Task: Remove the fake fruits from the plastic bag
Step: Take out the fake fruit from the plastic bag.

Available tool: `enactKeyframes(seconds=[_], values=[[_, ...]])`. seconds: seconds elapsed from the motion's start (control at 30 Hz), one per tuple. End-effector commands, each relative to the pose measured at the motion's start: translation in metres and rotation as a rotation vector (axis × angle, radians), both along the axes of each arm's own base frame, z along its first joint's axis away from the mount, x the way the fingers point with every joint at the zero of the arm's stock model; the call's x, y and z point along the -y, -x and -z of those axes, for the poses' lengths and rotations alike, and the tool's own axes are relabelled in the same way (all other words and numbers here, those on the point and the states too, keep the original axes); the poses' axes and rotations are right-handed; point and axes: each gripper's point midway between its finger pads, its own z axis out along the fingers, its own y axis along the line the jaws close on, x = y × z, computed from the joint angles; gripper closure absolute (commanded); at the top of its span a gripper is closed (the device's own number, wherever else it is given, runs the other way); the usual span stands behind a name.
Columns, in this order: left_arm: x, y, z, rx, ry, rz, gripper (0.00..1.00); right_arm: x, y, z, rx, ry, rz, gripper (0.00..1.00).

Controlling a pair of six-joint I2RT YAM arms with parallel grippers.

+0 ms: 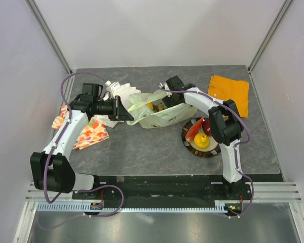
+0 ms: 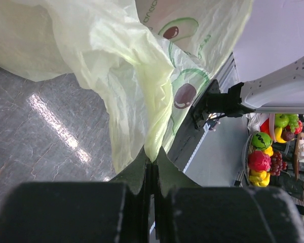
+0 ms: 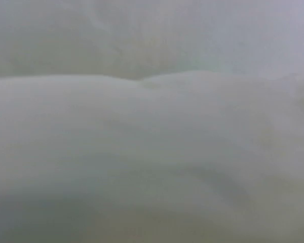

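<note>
The pale green plastic bag (image 1: pixel 159 112) lies at the table's middle with its mouth held up. My left gripper (image 1: pixel 127 117) is shut on a fold of the bag's rim, and in the left wrist view the film (image 2: pixel 137 66) rises from the pinched jaws of the left gripper (image 2: pixel 152 156). My right gripper (image 1: pixel 162 101) reaches down into the bag's mouth, its fingers hidden by film. Bag film (image 3: pixel 152 121) blurs the whole right wrist view. A yellow fruit (image 1: pixel 150 106) shows inside the bag. A red slice (image 1: pixel 194 128), a dark red fruit (image 1: pixel 206 125) and a yellow fruit (image 1: pixel 201 140) lie on a plate (image 1: pixel 186 140).
An orange cloth (image 1: pixel 229 93) lies at the back right. A white cloth (image 1: pixel 119 93) sits behind the left gripper. The fruit-printed cloth (image 1: pixel 91 134) lies under the left arm. Frame posts and walls ring the table.
</note>
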Motion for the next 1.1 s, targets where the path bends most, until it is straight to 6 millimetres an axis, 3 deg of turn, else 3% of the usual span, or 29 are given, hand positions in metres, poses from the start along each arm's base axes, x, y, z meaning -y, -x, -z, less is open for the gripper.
enactKeyframes(seconds=[0.0, 0.03, 0.07, 0.13, 0.23, 0.27, 0.3, 0.4, 0.57, 0.7, 0.83, 0.9, 1.0, 1.07], values=[[0.0, -0.003, -0.007, 0.049, -0.01, 0.023, 0.98, 0.004, -0.002, 0.009, -0.04, -0.019, 0.04, 0.33], [0.0, -0.004, -0.007, 0.049, -0.012, 0.023, 0.98, 0.0, -0.003, 0.005, -0.039, -0.04, 0.024, 0.46], [0.0, -0.005, -0.007, 0.052, -0.015, 0.022, 0.98, -0.001, -0.006, -0.001, -0.026, -0.048, 0.012, 0.51], [0.0, -0.008, -0.009, 0.059, -0.017, 0.021, 0.98, -0.009, -0.015, -0.034, 0.036, -0.089, -0.035, 0.64], [0.001, -0.015, -0.011, 0.067, -0.019, 0.022, 0.98, -0.019, -0.017, -0.089, 0.116, -0.162, -0.091, 0.74], [0.001, -0.017, -0.009, 0.062, -0.021, 0.023, 0.98, -0.029, -0.009, -0.103, 0.112, -0.221, -0.135, 0.75], [0.002, -0.02, -0.013, 0.074, -0.02, 0.025, 0.99, -0.03, -0.001, -0.129, 0.147, -0.264, -0.163, 0.75], [0.004, -0.028, -0.016, 0.083, -0.017, 0.03, 0.98, -0.044, 0.033, -0.165, 0.151, -0.392, -0.291, 0.76], [0.011, -0.036, -0.027, 0.117, -0.007, 0.044, 0.98, -0.057, 0.098, -0.189, 0.073, -0.549, -0.473, 0.75], [0.012, -0.049, -0.041, 0.158, -0.008, 0.035, 0.98, -0.055, 0.122, -0.202, 0.038, -0.575, -0.52, 0.75], [0.013, -0.055, -0.044, 0.16, -0.009, 0.027, 0.98, -0.035, 0.132, -0.23, 0.125, -0.528, -0.497, 0.75], [0.013, -0.055, -0.045, 0.163, -0.008, 0.026, 0.98, -0.008, 0.131, -0.247, 0.182, -0.51, -0.416, 0.75], [0.013, -0.056, -0.049, 0.175, -0.005, 0.022, 0.99, 0.047, 0.143, -0.238, 0.165, -0.4, -0.326, 0.76], [0.013, -0.059, -0.05, 0.183, -0.006, 0.019, 0.99, 0.102, 0.161, -0.212, 0.091, -0.309, -0.21, 0.77]])
